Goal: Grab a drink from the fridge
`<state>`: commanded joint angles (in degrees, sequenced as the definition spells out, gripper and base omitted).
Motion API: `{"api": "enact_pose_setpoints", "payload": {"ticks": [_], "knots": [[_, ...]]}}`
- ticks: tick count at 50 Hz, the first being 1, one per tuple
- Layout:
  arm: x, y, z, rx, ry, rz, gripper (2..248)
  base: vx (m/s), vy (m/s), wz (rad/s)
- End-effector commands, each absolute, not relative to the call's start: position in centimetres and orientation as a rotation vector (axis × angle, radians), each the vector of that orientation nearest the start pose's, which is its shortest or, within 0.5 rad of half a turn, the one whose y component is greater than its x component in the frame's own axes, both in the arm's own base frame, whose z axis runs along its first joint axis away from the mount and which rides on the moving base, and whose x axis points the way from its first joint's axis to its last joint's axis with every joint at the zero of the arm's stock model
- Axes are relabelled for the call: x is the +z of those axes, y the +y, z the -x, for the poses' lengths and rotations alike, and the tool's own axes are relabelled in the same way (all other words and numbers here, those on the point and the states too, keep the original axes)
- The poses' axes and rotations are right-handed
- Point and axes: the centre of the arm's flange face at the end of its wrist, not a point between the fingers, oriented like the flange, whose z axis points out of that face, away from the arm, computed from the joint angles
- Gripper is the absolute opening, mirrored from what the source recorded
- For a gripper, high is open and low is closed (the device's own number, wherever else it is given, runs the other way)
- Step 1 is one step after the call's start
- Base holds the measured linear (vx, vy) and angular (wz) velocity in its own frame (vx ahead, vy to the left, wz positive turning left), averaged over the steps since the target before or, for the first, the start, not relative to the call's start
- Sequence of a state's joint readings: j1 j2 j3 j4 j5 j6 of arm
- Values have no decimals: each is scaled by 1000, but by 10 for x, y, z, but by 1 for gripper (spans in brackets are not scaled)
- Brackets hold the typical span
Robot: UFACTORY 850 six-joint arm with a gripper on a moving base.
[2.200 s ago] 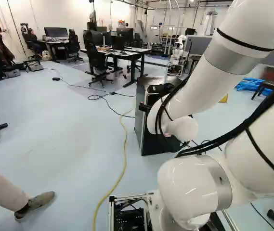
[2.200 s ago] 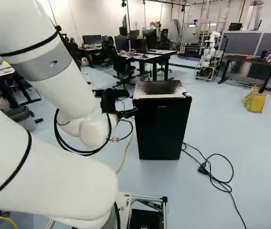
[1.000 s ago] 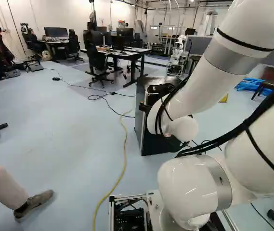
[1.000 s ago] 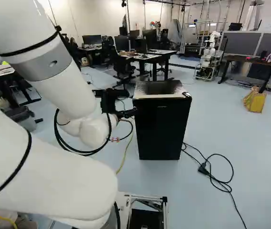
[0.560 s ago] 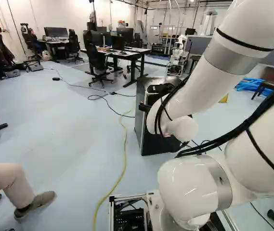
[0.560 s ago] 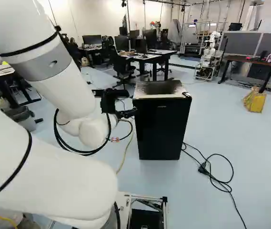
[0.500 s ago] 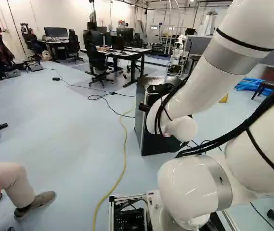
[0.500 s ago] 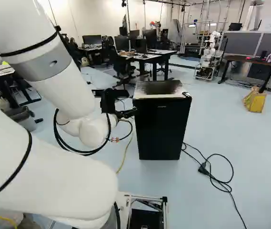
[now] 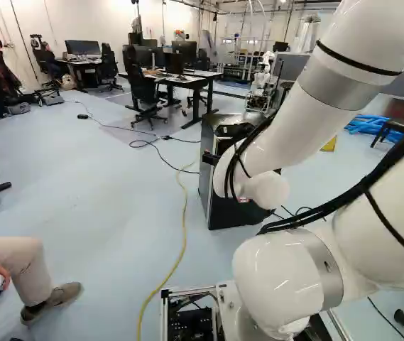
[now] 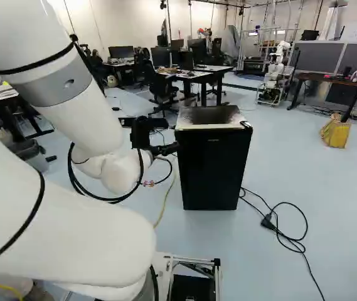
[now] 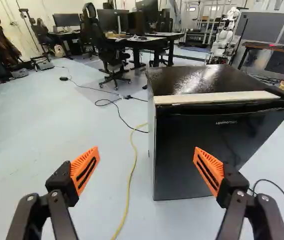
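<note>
Left to right in the right base view: glossy white tubular arm (image 10: 71,106), then black two-fingered gripper with ribbed orange pads (image 10: 170,149), fingers spread wide with nothing between them, and ahead of it, off toward one finger's side, the black boxy fridge with a pale strip along its top front edge (image 10: 213,166), standing on the floor, door shut. Fridge door smooth and flat, top dark with streaky shine; floor pale blue-grey, smooth (image 10: 329,207). Farther right, thin black rubbery cable (image 10: 300,216) lies in loose loops, then a yellow, crumpled-looking object (image 10: 335,132).
</note>
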<state>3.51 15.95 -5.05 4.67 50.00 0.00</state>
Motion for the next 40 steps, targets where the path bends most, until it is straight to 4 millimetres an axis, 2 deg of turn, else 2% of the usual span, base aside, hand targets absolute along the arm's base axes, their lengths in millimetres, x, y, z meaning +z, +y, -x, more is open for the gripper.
{"api": "enact_pose_setpoints", "payload": {"ticks": [40], "knots": [[366,36,-273,-1782,123,2525,247,0,0,0]]}}
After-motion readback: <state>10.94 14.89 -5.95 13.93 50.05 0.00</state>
